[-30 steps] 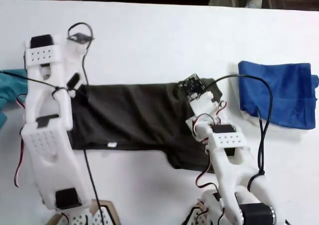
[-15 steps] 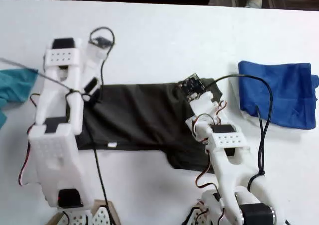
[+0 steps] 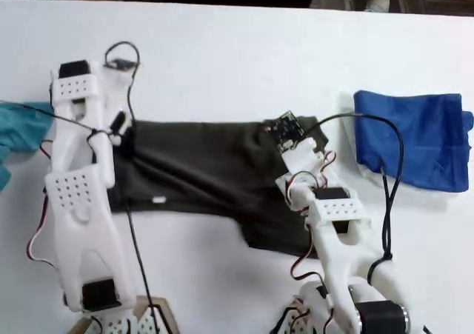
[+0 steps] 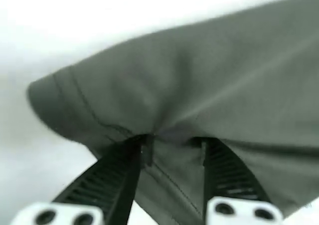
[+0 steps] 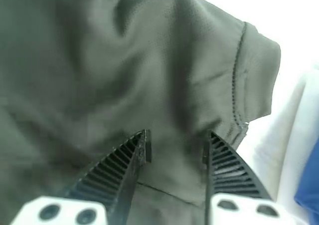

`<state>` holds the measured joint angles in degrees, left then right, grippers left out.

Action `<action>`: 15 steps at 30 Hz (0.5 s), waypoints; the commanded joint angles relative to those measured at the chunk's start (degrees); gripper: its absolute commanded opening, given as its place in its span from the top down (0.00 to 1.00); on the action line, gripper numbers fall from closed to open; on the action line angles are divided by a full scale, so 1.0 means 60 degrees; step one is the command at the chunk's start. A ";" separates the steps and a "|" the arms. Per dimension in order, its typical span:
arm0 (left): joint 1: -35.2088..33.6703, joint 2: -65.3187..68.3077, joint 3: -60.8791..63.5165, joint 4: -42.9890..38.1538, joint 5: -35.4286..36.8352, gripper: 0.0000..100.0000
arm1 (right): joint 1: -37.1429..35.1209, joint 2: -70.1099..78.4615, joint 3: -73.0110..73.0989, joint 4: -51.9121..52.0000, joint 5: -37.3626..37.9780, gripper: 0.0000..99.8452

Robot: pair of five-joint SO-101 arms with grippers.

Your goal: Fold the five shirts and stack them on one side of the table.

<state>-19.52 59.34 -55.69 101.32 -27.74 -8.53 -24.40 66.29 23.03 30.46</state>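
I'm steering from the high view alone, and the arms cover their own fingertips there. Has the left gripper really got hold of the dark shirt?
Observer: Yes. In the left wrist view the left gripper has a fold of the dark shirt pinched between its fingers, with creases running to the tips.
Operator: Which part of it is that?
Observer: A rounded corner. Its stitched hem curves round close beside the grip.
Operator: And the other arm?
Observer: The right gripper also has dark cloth between its fingers, close to a stitched sleeve hem.
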 commanded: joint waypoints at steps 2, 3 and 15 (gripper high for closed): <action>0.0088 0.0381 -0.2410 0.0117 0.0088 0.81 | -0.0066 0.0022 -0.0029 -0.0183 -0.0059 0.82; 0.0205 0.0381 -0.2425 0.0117 0.0088 0.81 | -0.0066 0.0022 -0.0015 -0.0183 -0.0059 0.82; 0.1114 -0.3355 0.1590 0.0205 0.0132 0.81 | -0.0066 0.0022 -0.0015 -0.0198 -0.0073 0.82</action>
<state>-14.68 53.80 -59.21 101.41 -27.56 -8.53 -24.40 66.37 23.03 30.46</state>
